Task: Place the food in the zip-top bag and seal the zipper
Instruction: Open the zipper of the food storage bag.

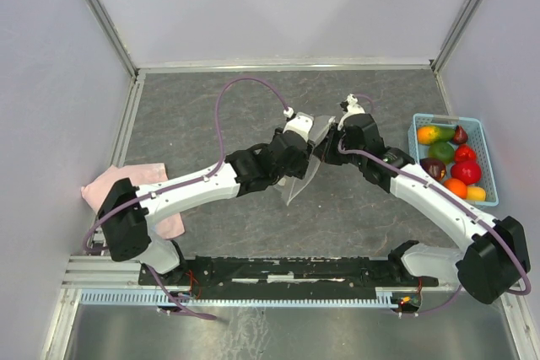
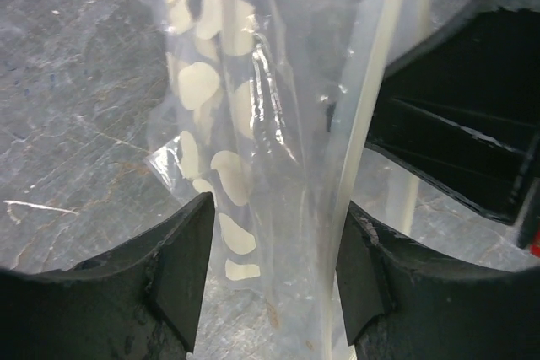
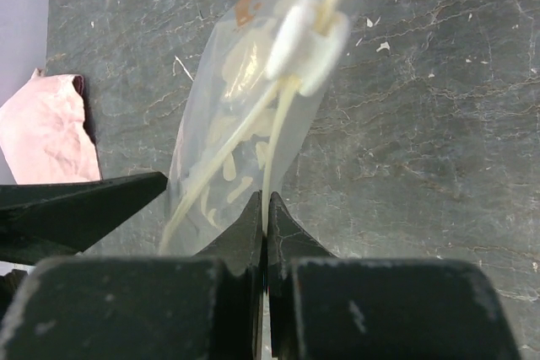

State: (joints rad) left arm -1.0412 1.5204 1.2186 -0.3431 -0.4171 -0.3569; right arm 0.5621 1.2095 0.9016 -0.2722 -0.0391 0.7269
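The clear zip-top bag (image 1: pixel 301 176) with white printed spots hangs between my two grippers above the table's middle. My right gripper (image 3: pixel 265 204) is shut on the whitish zipper (image 3: pixel 274 124) strip, just below a white slider (image 3: pixel 308 31). My left gripper (image 2: pixel 274 208) is open, with the bag (image 2: pixel 245 107) and its zipper (image 2: pixel 371 82) passing between the fingers; I cannot tell whether they touch it. The food (image 1: pixel 451 162), glossy orange, green, red, maroon and yellow fruits, lies in the basket at the right. No fruit shows in the bag.
The light-blue perforated basket (image 1: pixel 488 153) stands at the right edge of the table. A pink cloth (image 1: pixel 126 183) lies at the left edge and also shows in the right wrist view (image 3: pixel 46 128). Grey walls enclose the dark stone-patterned tabletop (image 1: pixel 194 115).
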